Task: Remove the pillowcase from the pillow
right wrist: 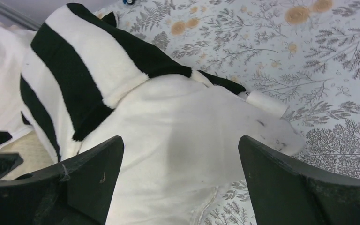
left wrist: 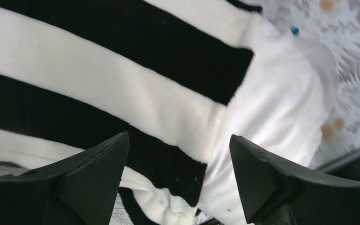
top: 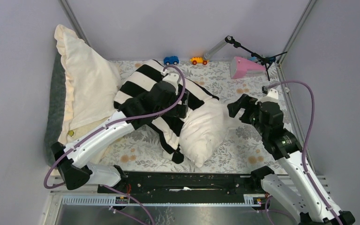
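Observation:
The black and white striped pillowcase covers the far end of the off-white pillow, whose near end sticks out bare toward the right. My left gripper hovers open over the pillowcase's edge. In the left wrist view its fingers straddle striped pillowcase and bare pillow, and the left gripper holds nothing. My right gripper is open just right of the pillow. The right wrist view shows the right gripper spread wide above the pillow, with the pillowcase farther back.
A cream ruffled pillow leans at the left wall. A blue toy car and an orange one sit at the back, beside a pink object and a small black stand. A floral cloth covers the table.

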`<state>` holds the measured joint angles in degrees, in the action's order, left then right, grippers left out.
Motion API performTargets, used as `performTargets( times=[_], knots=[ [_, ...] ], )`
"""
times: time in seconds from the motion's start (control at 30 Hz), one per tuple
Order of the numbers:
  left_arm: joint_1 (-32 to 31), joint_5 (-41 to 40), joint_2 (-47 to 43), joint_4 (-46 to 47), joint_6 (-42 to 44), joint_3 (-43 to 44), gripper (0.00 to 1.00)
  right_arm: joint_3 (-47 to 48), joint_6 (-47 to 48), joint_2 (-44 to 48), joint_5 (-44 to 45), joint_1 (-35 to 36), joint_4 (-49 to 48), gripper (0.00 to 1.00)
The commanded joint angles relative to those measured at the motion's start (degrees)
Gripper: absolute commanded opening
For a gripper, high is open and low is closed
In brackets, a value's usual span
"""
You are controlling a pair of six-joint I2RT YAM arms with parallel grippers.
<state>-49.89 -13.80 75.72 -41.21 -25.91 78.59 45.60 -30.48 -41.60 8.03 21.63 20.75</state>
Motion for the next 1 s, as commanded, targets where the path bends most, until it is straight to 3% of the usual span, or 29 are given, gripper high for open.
performTargets(
  times=[0.0, 0.17, 0.3, 0.4, 0.6, 0.8, 0.87, 0.9, 0.97],
  knots=[
    [0.0, -13.1, -2.0, -2.1, 1.8, 4.6, 0.88, 6.0, 3.9, -4.6, -7.2, -0.1, 4.5, 1.00],
    [0.0, -9.7, 0.8, -2.4, 2.4, 5.0, 0.88, 8.7, 3.6, -10.6, -16.5, 2.4, 3.3, 1.00],
    [0.0, -1.2, 3.1, 1.4, 4.2, 3.3, 0.87, 11.4, 6.2, -15.4, -5.0, 16.5, 4.4, 1.00],
    [0.0, 1.3, 4.8, 2.5, 4.6, 2.4, 0.84, 13.4, 7.2, -19.3, -0.9, 22.7, 5.8, 1.00],
    [0.2, 2.4, 7.3, 5.2, 3.4, -1.0, 0.78, 9.4, 6.7, -20.2, 1.6, 24.3, 5.1, 1.00],
    [2.1, -2.0, 8.4, 5.3, -0.4, -4.6, 0.61, 1.7, 5.9, -17.1, 4.7, 24.3, 2.4, 0.97],
    [2.6, -4.2, 8.2, 5.0, -1.0, -5.6, 0.57, -0.8, 5.4, -16.8, 4.9, 24.4, 1.3, 0.87],
    [3.1, -6.1, 8.1, 4.3, -1.5, -5.9, 0.55, -1.8, 5.2, -16.8, 5.0, 24.3, 0.8, 0.77],
    [5.9, -10.5, 8.1, 2.1, -3.5, -6.6, 0.47, -3.1, 3.8, -16.9, 7.8, 24.3, 0.5, 0.43]
  ],
)
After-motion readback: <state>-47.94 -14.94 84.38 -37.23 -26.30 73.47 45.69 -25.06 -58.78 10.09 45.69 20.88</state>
